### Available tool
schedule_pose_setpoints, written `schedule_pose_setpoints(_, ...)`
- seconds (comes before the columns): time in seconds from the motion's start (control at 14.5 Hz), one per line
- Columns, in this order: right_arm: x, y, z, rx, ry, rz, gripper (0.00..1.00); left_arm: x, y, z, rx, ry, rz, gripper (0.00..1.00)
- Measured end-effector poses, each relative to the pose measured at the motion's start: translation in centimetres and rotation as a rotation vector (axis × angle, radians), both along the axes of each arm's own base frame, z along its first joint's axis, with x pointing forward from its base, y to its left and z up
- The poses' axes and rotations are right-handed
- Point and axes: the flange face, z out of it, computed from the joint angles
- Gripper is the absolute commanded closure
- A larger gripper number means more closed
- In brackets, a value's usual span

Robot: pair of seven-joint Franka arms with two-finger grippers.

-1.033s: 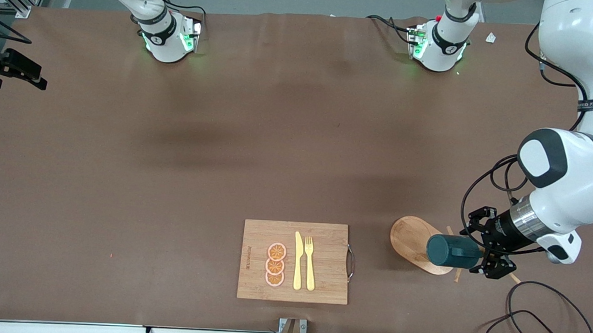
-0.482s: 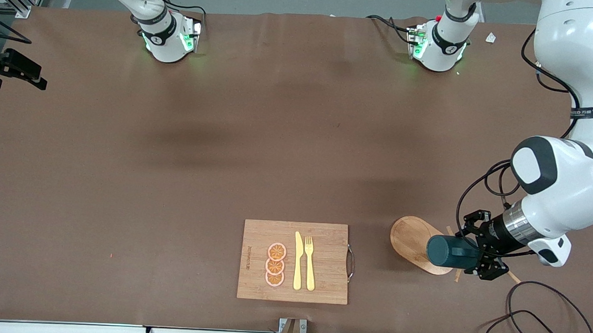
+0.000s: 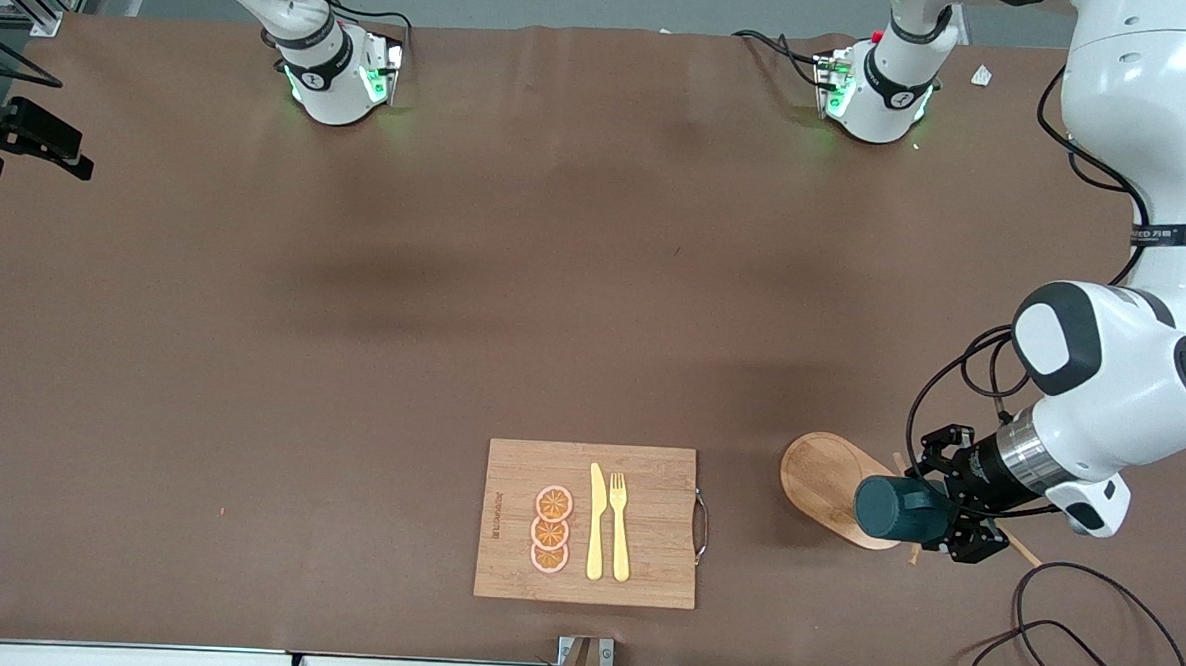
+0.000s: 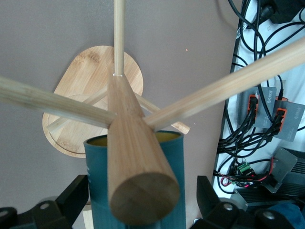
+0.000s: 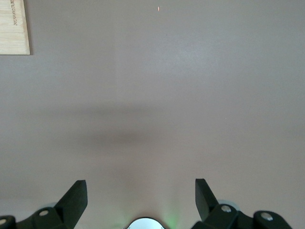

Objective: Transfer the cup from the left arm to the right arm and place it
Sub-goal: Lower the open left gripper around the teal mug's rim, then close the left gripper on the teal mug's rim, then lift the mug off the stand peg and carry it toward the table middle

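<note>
Left pincer (image 3: 948, 516) is closing in around the cup (image 3: 890, 508) on its rack (image 3: 831, 487), fingers spread, not yet pinching; right pincer (image 5: 141, 202) is waiting spread.

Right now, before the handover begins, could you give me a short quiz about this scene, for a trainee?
1. True or false: the right gripper holds the cup.
2. What lies on the cutting board? A) a spoon and a plate B) three orange slices, a knife and a fork C) a second cup
3. Fill in: the left gripper has its open fingers at either side of the ___.
Key: 1 false, it is open over bare table; 2 B; 3 cup.
</note>
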Motion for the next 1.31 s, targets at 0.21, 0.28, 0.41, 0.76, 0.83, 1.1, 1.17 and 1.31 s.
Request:
schedule_pose_setpoints(0.21, 0.0, 0.0, 0.0, 0.000, 0.000, 0.000, 0.00, 0.0, -0.2, -0.4, 0.000, 0.005, -0.003, 0.00)
schedule_pose_setpoints(0.28, 0.0, 0.0, 0.0, 0.000, 0.000, 0.000, 0.00, 0.0, -0.2, -0.4, 0.000, 0.005, -0.003, 0.00)
schedule_pose_setpoints(0.41, 0.0, 0.0, 0.0, 0.000, 0.000, 0.000, 0.00, 0.0, -0.2, -0.5, 0.000, 0.006, -0.003, 0.06)
schedule_pose_setpoints(0.76, 0.0, 0.0, 0.0, 0.000, 0.000, 0.000, 0.00, 0.0, -0.5, -0.4, -0.001, 0.004, -0.006, 0.34)
schedule_pose_setpoints(0.83, 0.0, 0.0, 0.0, 0.000, 0.000, 0.000, 0.00, 0.0, -0.5, -0.4, -0.001, 0.004, -0.006, 0.33)
schedule_pose_setpoints(1.1, 0.0, 0.0, 0.0, 0.000, 0.000, 0.000, 0.00, 0.2, -1.3, 0.6, -0.012, -0.014, -0.011, 0.33)
schedule_pose_setpoints(1.17, 0.0, 0.0, 0.0, 0.000, 0.000, 0.000, 0.00, 0.2, -1.9, 1.3, -0.021, -0.020, -0.009, 0.33)
schedule_pose_setpoints(1.31, 0.0, -0.2, 0.0, 0.000, 0.000, -0.004, 0.00, 0.1, -3.2, 2.9, -0.039, -0.039, -0.012, 0.33)
